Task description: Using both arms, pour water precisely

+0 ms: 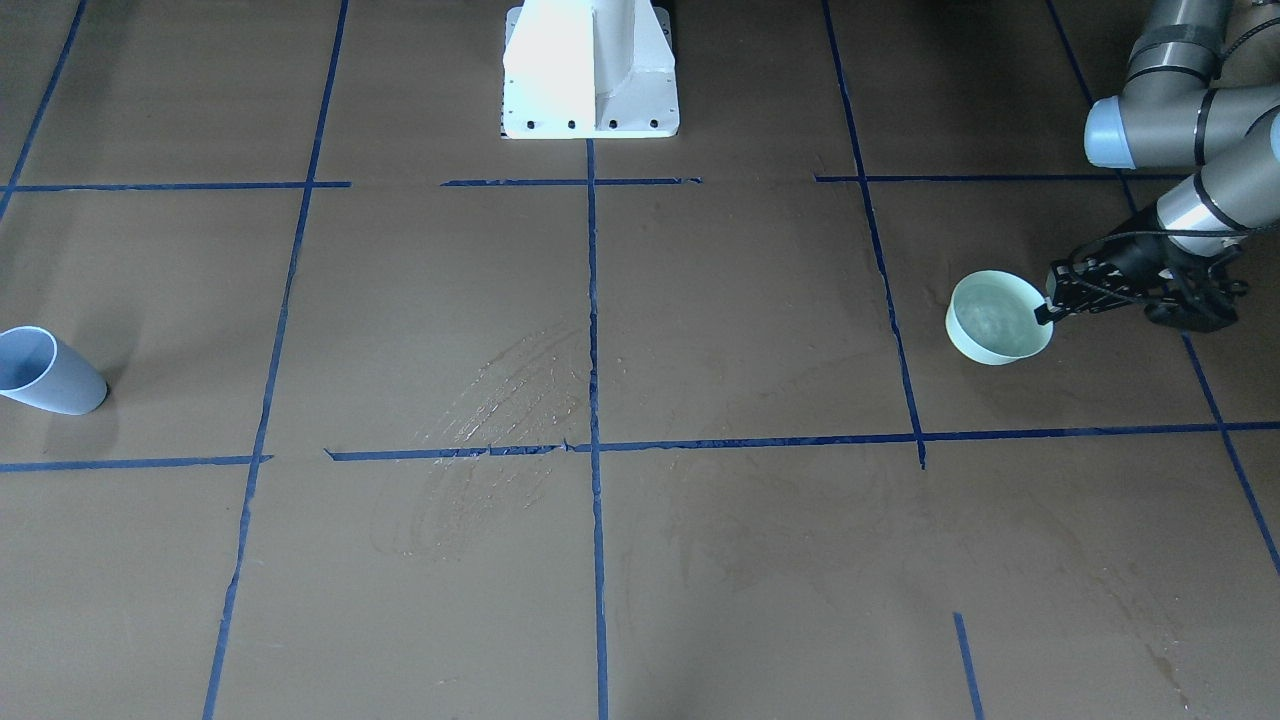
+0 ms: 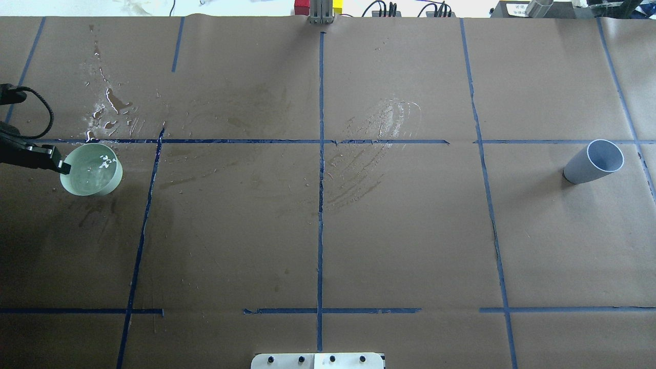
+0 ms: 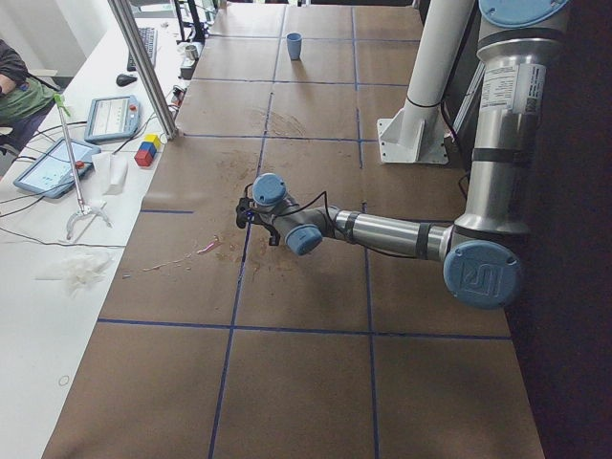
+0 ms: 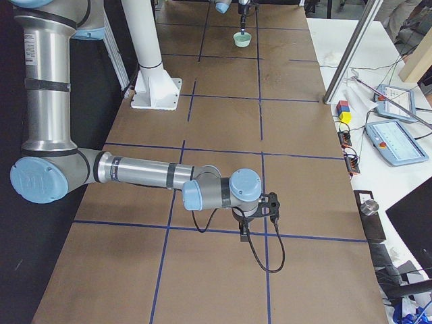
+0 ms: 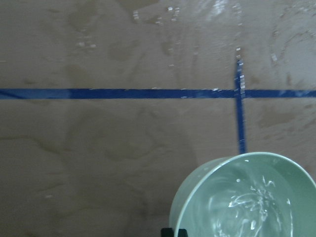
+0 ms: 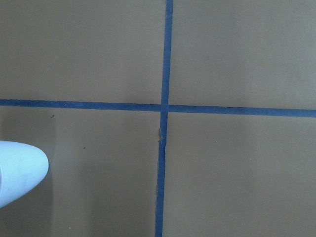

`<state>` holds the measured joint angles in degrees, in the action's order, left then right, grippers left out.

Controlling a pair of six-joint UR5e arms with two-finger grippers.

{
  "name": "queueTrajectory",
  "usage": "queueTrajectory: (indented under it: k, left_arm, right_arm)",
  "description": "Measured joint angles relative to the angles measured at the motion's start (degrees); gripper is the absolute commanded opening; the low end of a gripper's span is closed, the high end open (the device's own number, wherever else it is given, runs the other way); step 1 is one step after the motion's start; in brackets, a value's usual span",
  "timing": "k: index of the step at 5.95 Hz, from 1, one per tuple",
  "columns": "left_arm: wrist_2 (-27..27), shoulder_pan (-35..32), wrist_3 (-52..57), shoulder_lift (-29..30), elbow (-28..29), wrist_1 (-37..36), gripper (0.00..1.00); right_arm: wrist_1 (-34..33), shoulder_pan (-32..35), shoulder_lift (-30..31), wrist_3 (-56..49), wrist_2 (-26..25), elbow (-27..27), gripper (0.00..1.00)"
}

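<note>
A pale green bowl [image 2: 105, 182] holding rippling water [image 5: 247, 202] sits at the table's left end. My left gripper [image 2: 62, 166] is shut on its near rim, one finger [image 1: 1046, 308] on the edge; black fingertips [image 5: 173, 231] show at the rim in the left wrist view. Whether the bowl rests on the table or hangs just above it, I cannot tell. A light blue cup [image 2: 594, 161] stands at the far right end, its edge [image 6: 19, 170] showing in the right wrist view. My right gripper [image 4: 270, 202] is open and empty.
Spilled drops and puddles [image 2: 107, 110] lie just beyond the bowl, and dried wet smears [image 2: 379, 138] mark the table's middle. The white pedestal [image 1: 590, 70] stands at the robot's side. Coloured blocks [image 3: 146, 150], tablets [image 3: 57, 163] and a seated person [image 3: 14, 86] are past the far edge.
</note>
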<state>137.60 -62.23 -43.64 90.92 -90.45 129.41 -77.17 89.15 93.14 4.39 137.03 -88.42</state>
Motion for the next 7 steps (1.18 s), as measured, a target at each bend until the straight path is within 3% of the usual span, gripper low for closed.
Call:
queueTrajectory:
  k: [3,5,6,7]
  left_arm:
    - [0.6,-0.8,4.1,-1.0,7.5,5.7,0.01]
    - [2.3,-0.9,4.0,-1.0,8.6,6.6,0.69]
    - [2.5,-0.9,4.0,-1.0,8.7,6.5,0.81]
    - [2.5,-0.9,4.0,-0.9,8.7,6.5,1.00]
  right_arm:
    - [0.0,0.0,0.0,0.0,0.0,0.0,1.00]
    - [0.0,0.1,0.0,-0.1,0.0,0.0,1.00]
    - [0.0,0.1,0.0,-0.1,0.0,0.0,1.00]
    - [0.0,0.1,0.0,-0.1,0.0,0.0,1.00]
